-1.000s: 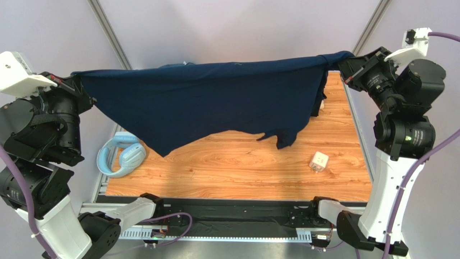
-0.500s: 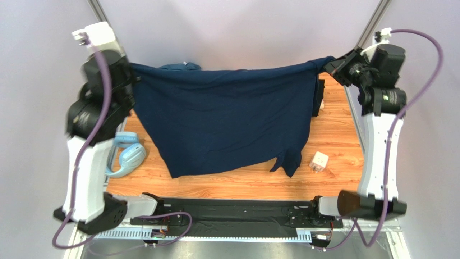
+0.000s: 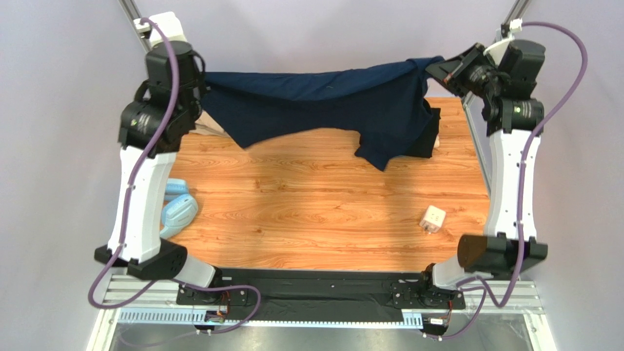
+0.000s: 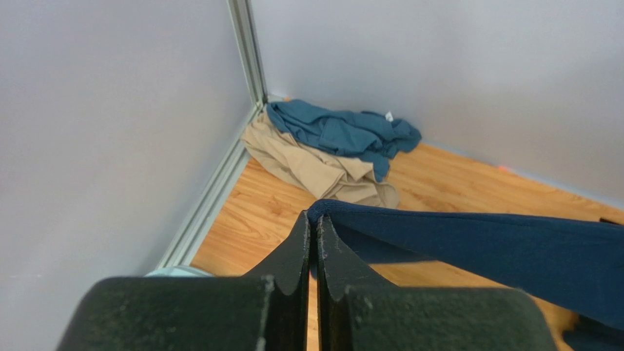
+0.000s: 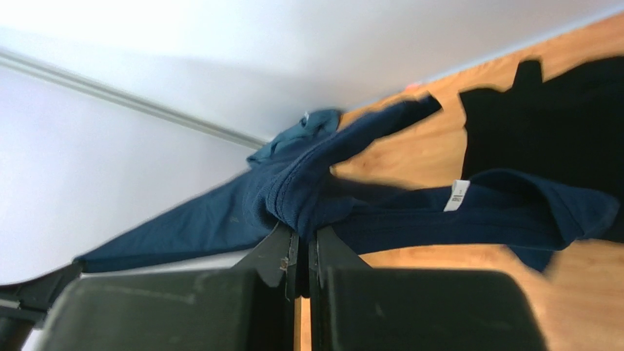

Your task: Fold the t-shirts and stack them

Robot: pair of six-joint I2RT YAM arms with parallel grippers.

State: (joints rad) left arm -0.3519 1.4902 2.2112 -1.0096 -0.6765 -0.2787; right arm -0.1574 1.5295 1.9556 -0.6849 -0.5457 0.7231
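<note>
Top external view: I have the navy shirt (image 3: 322, 102) strung across the upper part of the frame. The left gripper (image 4: 313, 223) is pinched tight on one edge, and the right gripper (image 5: 302, 238) is clamped on a bunched fold at upper right. The shirt sags between them and a corner hangs toward the table (image 3: 307, 212). I judge it light, limp and quick to crease, so the outer corners are the place to hold. The teal shirt (image 4: 344, 131) and tan shirt (image 4: 315, 172) lie heaped at upper left, the black shirt (image 5: 556, 117) at upper right.
</note>
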